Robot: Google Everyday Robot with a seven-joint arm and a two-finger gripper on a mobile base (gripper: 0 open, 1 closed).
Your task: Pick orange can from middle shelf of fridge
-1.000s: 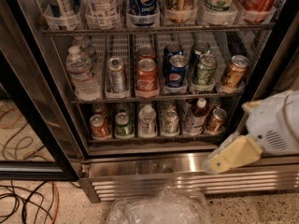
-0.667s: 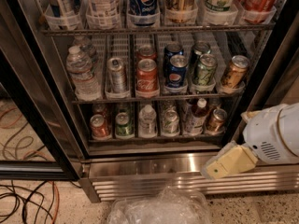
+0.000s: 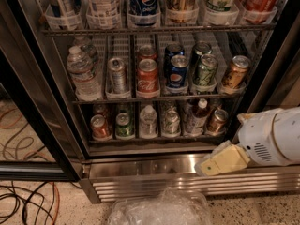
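The orange can point(image 3: 234, 72) stands in the far right lane of the middle shelf point(image 3: 154, 98) of the fridge point(image 3: 140, 168), leaning slightly, with its silver top showing. My gripper point(image 3: 208, 167) is on a white arm point(image 3: 274, 137) that comes in from the right. It sits low in front of the steel base, below and slightly left of the orange can and well apart from it. It holds nothing that I can see.
On the same shelf stand a green-and-silver can point(image 3: 205, 70), a Pepsi can point(image 3: 177, 74), a red Coca-Cola can point(image 3: 147, 76), a silver can point(image 3: 117, 75) and a water bottle point(image 3: 82, 71). Cans and a few bottles point(image 3: 143, 1) fill the rack above. A clear plastic bag point(image 3: 159, 210) and cables point(image 3: 23, 205) lie on the floor.
My gripper and arm have sunk a little lower and slightly left in front of the fridge base. The cans have not moved.
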